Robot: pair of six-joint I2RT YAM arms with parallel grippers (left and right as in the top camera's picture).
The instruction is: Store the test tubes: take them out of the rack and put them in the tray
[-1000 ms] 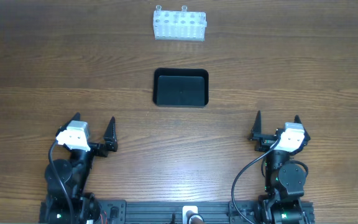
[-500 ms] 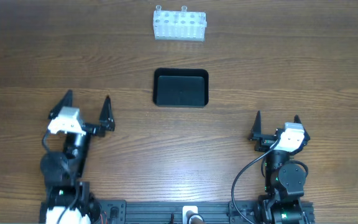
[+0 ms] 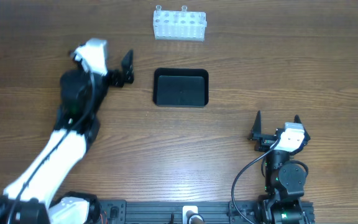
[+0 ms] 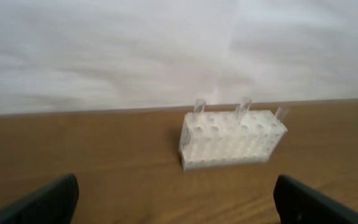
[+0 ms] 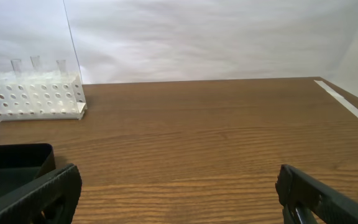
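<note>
Item 1, test tubes [image 5: 15, 64]: clear tubes standing upright in the rack [image 3: 179, 26], their open tops rising above its upper face. I count four tops from the right wrist view; only two of them sit along the rack's far row, the side away from the arms. None lies in the tray.

Item 2, rack: a white perforated block resting flat on the bench [image 3: 291, 56], at the far edge of my working area, near the middle of the bench's width. Its front wall shows rows of round holes.

Item 3, tray [image 3: 181, 90]: black, shallow, rectangular with rounded corners. It lies directly on the arms' side of the rack, apart from it, with a strip of bare wood between the two. I see nothing inside it.

Item 4, left end effector [image 4: 175, 182]: fingers spread wide apart, holding nothing. In the top view I see the left arm stretched well up the bench, with the end effector to the left of the tray, about level with the gap between tray and rack. Its own camera faces the rack head-on; the rack is not between the fingers, and I see bare wood between them and it.

Item 5, right end effector [image 3: 278, 117]: fingers likewise apart and empty. It sits close to its own base, at the near right of the bench, well apart from tray and rack.

Item 6, surroundings: a brown wood-grain bench and a plain white backdrop [image 5: 197, 37] rising behind the rack.
</note>
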